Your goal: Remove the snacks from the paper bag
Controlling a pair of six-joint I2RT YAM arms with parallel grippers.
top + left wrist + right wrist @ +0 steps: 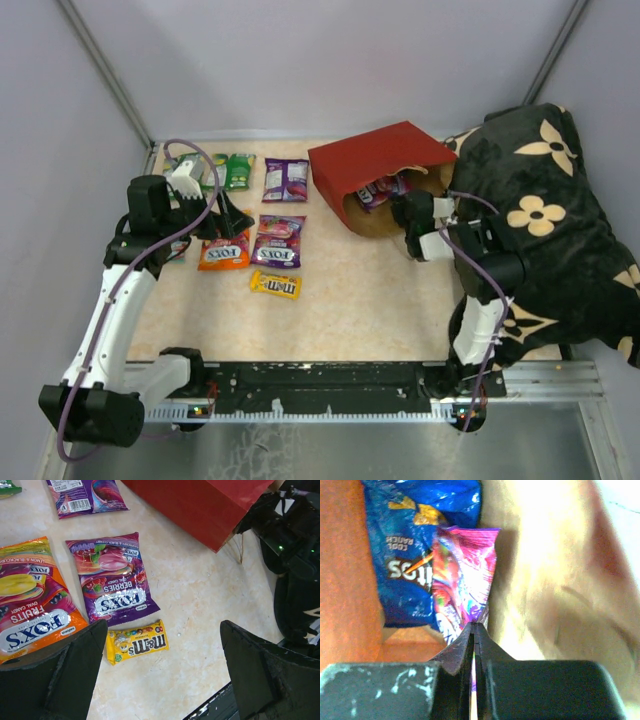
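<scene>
The paper bag [375, 165], red outside, lies on its side with its mouth toward my right gripper [408, 212]. Inside the bag [560, 580], my right gripper [473, 626] is shut on the edge of a purple-pink packet [462, 575]. A blue Doritos bag [410, 555] lies beside it. My left gripper [228, 218] is open and empty above the laid-out snacks: green packets [228, 170], a purple packet [286, 179], an orange Fox's packet [224, 252], a purple Fox's packet [278, 242] and a yellow M&M's packet [275, 284]. The M&M's packet [136, 642] lies on the table, well below the open fingers [60, 675].
A black pillow with cream flowers [550, 200] fills the right side, right behind the right arm. A metal rail [330, 385] runs along the near edge. Grey walls stand at the back and sides.
</scene>
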